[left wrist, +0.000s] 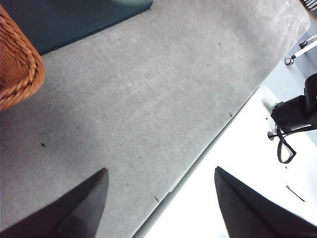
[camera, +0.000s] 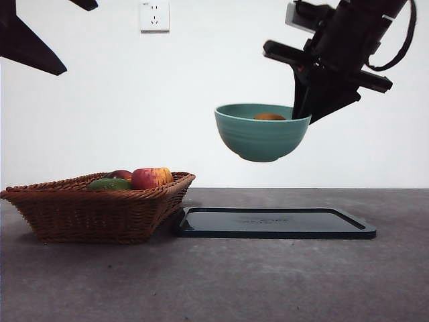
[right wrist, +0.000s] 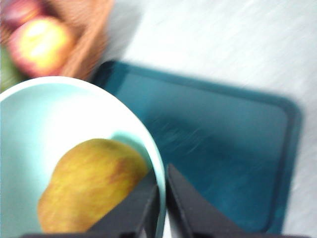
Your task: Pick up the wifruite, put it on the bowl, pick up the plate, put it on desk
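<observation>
Right gripper (camera: 303,113) holds the bowl (camera: 261,133) in the air, well above the dark tray (camera: 273,223) on the desk (camera: 268,282). Jaws pinched narrow on the bowl's rim: in the right wrist view one jaw sits inside the wall, the other outside, the pale rim between them at the right gripper (right wrist: 162,191). Bowl (right wrist: 59,114) hangs roughly level in the front view. The wifruite (right wrist: 91,186) lies inside the bowl, right against the inner jaw, touching or nearly so; front view shows only its brownish top (camera: 269,117) over the rim.

Wicker basket (camera: 94,204) sits on the desk just beside the tray, with a red-yellow apple (camera: 151,177) and green fruit (camera: 110,184) in it.

Left gripper (left wrist: 161,186) hovers over bare desk near the table edge, jaws spread wide, nothing between them, basket corner (left wrist: 17,64) off to the side.
</observation>
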